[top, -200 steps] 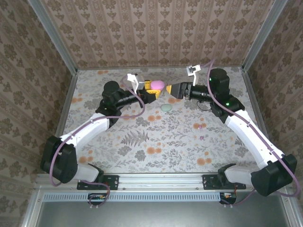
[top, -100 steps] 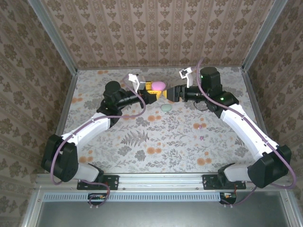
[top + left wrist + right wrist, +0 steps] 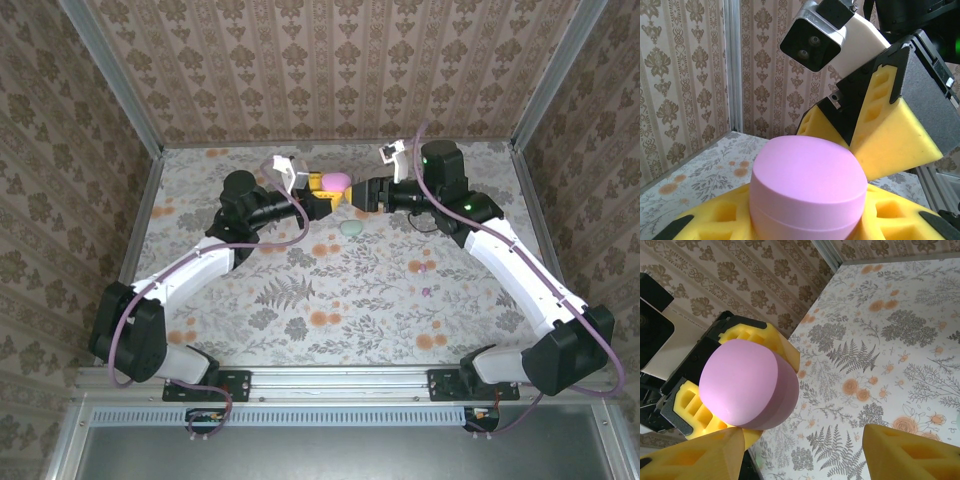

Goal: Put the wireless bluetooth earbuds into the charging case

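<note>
The charging case [image 3: 333, 181] is a round pink case with its lid down. It is held off the table at the back, my left gripper [image 3: 322, 197] shut on its sides with yellow foam pads [image 3: 700, 220]. In the left wrist view the case [image 3: 807, 190] is close up, and the right gripper [image 3: 850, 132] hangs just behind it. My right gripper [image 3: 358, 195] is open and faces the case [image 3: 747, 385] from the right, one fingertip [image 3: 695, 455] just below it. Two tiny pink pieces that look like the earbuds [image 3: 422, 267] lie on the table at the right.
A pale green oval object [image 3: 350, 229] lies on the flowered table [image 3: 330, 300] just in front of the two grippers. Patterned walls with metal corner posts [image 3: 145, 215] close in the back and both sides.
My right gripper has swung left toward the pink case and its jaws have narrowed a little. The left gripper has kept the case in place.
</note>
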Controlling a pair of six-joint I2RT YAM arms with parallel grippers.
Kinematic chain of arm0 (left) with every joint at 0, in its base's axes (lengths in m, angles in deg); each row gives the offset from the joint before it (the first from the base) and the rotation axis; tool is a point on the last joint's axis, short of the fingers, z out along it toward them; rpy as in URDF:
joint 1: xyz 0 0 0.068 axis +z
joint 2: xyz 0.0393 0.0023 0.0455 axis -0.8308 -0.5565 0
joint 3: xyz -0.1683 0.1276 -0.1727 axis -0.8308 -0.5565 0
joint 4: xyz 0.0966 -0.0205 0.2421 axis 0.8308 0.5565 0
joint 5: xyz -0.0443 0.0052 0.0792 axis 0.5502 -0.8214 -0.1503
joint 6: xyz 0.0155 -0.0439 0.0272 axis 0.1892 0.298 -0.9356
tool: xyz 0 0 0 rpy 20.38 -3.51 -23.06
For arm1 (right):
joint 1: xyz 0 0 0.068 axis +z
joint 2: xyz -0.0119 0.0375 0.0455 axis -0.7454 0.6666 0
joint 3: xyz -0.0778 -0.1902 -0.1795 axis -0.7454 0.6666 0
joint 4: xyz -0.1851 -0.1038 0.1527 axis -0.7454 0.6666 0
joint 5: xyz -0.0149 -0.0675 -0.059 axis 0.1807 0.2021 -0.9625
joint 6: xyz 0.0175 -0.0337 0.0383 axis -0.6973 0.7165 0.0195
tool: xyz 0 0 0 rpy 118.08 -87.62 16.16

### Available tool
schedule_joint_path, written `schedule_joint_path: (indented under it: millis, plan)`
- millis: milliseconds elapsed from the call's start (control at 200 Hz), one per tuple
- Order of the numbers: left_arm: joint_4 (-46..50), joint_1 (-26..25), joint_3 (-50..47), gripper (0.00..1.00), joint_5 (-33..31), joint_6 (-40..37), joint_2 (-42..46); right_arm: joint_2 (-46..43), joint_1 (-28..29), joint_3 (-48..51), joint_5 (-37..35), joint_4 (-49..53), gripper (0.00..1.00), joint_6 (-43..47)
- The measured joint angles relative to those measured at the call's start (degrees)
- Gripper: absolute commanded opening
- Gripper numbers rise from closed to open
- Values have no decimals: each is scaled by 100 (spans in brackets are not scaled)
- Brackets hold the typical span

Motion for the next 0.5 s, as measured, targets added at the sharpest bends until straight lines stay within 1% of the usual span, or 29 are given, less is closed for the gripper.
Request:
schedule_joint_path:
  millis: [495]
  plan:
    - [98,7,0,31,70,39,0,0,-59,-116,-94,-282,68,-372]
